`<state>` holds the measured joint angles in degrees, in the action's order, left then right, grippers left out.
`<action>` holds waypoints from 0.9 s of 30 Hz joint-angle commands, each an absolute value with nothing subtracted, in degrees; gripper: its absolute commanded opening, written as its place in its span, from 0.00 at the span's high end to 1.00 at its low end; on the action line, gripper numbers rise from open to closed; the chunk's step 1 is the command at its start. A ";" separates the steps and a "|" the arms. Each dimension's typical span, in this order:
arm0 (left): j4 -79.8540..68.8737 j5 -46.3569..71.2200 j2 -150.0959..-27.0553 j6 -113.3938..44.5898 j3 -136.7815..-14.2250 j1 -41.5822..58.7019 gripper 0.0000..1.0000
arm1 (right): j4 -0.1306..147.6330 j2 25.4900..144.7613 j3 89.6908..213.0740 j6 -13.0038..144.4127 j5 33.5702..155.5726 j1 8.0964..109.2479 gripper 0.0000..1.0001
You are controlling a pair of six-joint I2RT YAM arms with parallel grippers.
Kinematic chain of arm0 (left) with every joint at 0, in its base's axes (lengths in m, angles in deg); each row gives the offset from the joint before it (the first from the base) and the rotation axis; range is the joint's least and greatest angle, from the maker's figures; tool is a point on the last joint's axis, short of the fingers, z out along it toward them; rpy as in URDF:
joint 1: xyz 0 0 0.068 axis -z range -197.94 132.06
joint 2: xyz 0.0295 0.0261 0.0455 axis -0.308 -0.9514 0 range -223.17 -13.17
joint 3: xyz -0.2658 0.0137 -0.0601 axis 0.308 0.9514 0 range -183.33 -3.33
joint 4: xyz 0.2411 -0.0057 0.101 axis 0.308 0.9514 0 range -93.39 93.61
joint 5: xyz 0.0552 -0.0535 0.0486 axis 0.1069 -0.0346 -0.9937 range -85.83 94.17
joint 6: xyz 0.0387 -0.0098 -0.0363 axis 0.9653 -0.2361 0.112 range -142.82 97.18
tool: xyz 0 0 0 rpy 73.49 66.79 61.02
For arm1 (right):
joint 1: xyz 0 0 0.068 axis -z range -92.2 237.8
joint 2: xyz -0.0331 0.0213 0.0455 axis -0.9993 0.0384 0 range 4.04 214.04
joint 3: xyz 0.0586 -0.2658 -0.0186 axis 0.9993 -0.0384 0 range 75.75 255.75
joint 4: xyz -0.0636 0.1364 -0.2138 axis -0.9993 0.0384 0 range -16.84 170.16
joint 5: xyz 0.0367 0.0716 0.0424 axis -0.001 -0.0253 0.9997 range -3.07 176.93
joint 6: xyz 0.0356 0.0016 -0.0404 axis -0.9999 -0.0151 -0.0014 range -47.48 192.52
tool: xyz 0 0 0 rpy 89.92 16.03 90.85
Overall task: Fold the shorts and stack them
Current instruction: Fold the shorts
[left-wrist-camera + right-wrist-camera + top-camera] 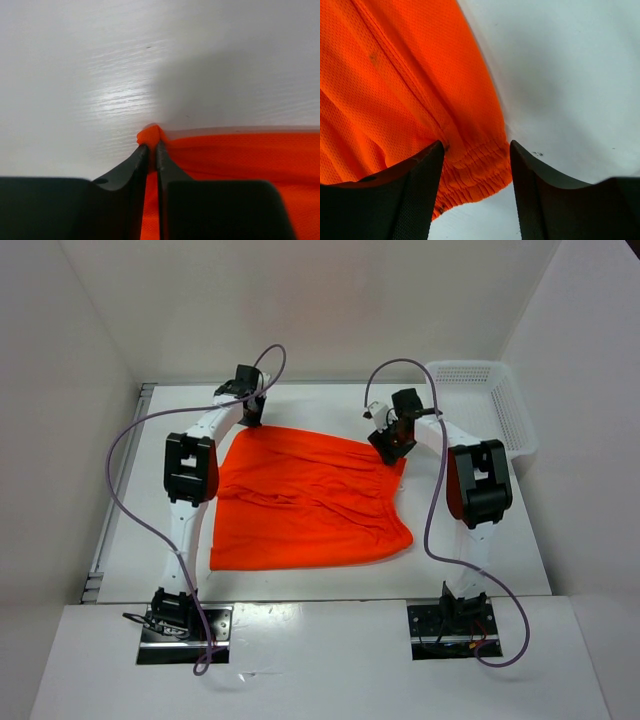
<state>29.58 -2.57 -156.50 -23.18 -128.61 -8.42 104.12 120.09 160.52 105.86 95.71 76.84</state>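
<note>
Shorts (310, 500) lie flat at centre frame: soft, light mesh, bound to sag. Left gripper (152, 146) pinches the upper-left corner, right gripper (476, 146) gapes over the gathered waistband corner, the sturdier hold

We log the shorts (305, 502): bright orange-red mesh, spread flat but wrinkled on the table (520, 550), with the gathered waistband at the far right corner.

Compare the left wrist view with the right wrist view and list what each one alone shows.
Left wrist only: the left end effector pinched shut on a corner of the shorts. Right wrist only: the right end effector open, astride the gathered waistband. Both: orange cloth lying on the white table.
</note>
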 commanded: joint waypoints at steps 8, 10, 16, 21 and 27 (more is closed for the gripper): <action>33.01 -1.37 -156.26 -22.82 -124.10 -7.74 1.00 | 104.18 123.49 160.12 107.15 94.05 75.58 0.76; 30.98 -1.37 -154.51 -22.82 -123.49 -8.36 1.00 | 102.17 123.49 160.12 106.45 92.74 75.58 0.90; 30.80 -1.37 -153.97 -22.82 -131.11 -10.12 1.00 | 99.00 124.10 165.73 104.51 90.10 75.58 1.00; 33.51 -0.05 -153.36 -22.82 -142.53 -12.57 1.00 | 98.47 123.32 172.86 103.72 89.57 75.58 1.00; 40.91 1.79 -150.91 -22.82 -151.87 -13.72 1.00 | 99.61 120.76 176.56 103.72 90.71 75.05 1.00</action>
<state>36.10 0.64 -154.64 -23.03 -149.39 -12.75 100.75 124.18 174.16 104.29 91.27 75.53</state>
